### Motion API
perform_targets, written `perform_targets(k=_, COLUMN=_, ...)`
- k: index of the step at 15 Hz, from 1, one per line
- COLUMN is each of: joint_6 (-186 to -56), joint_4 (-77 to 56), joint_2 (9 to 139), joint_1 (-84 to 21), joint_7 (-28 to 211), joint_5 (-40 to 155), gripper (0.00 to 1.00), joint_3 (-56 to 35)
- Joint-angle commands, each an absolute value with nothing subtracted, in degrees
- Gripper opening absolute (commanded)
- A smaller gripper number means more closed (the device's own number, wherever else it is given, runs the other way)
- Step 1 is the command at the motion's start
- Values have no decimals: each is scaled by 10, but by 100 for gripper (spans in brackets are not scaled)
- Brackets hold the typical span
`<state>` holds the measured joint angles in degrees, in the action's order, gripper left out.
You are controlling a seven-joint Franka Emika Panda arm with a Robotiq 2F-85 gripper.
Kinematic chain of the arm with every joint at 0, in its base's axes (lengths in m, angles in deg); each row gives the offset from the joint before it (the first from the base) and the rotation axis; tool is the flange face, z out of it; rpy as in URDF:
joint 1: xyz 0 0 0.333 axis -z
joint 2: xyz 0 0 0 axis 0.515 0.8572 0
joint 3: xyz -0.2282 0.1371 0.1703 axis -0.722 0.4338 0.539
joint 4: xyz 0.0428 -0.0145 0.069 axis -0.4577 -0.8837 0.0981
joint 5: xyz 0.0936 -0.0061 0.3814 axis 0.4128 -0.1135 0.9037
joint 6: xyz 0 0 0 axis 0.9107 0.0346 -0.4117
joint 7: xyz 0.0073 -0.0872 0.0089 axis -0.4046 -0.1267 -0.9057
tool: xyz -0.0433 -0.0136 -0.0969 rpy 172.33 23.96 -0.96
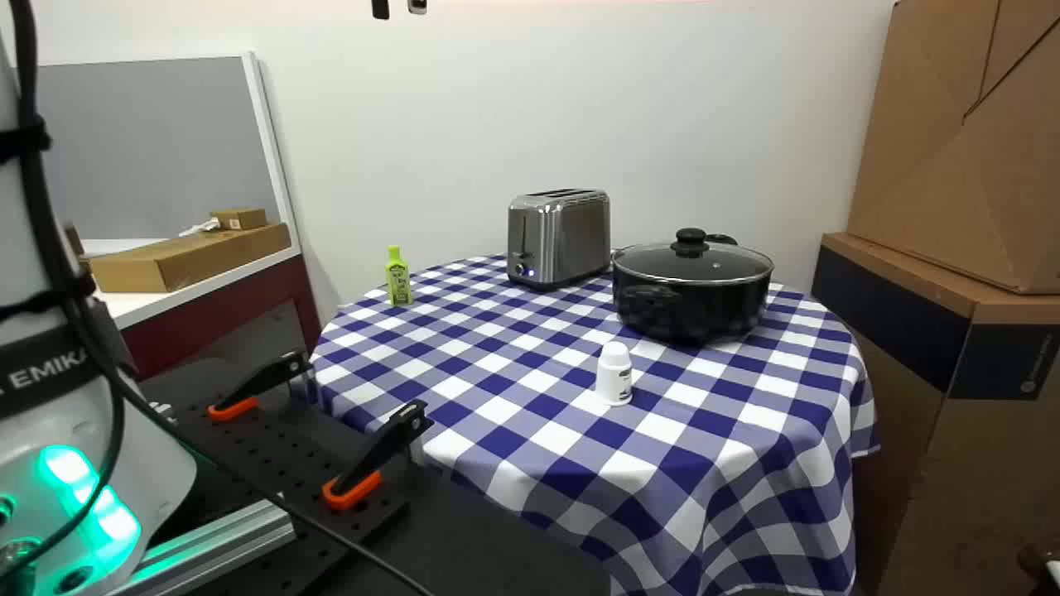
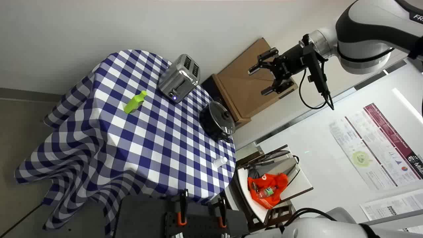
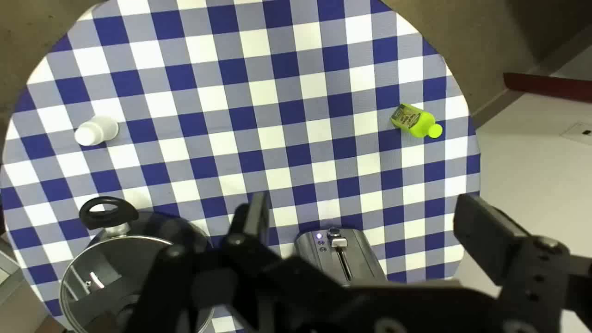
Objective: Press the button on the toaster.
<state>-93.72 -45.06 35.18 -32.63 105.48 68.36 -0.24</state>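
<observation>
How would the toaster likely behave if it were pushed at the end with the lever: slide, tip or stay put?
The toaster looks like shiny metal, so it is probably rigid and smooth to the touch. Its long, boxy body should resist tipping lengthwise. Since it stands on a checkered tablecloth draped in folds, a hard push might shift both together.

Wrist view from overhead, both exterior views aslant, the checked tablecloth in all.

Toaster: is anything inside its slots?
In both exterior views, nothing sticks out of the two slots atop the toaster; anything lower inside is hidden from view.
</observation>
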Motion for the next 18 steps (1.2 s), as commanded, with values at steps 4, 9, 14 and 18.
perform_targets(k=4, joint_6=-945, joint_4=-452, joint_2=359, joint_1=-329, joint_7=1052, joint_5=670, gripper=100, joint_3=4)
perform_targets(k=9, joint_6=-983, joint_4=-456, joint_2=399, joint_1=-337, joint_7=1050, joint_5=656, gripper=72, joint_3=20)
perform_targets(k=14, joint_6=-1031, joint_4=-461, joint_2=460, joint_1=-338, joint_7=1063, joint_5=618, gripper=36, joint_3=28)
perform_targets(k=18, joint_6=-1064, joint_4=-469, joint_2=501, joint_1=-337, joint_7=1087, joint_5=568, gripper=7, joint_3=25)
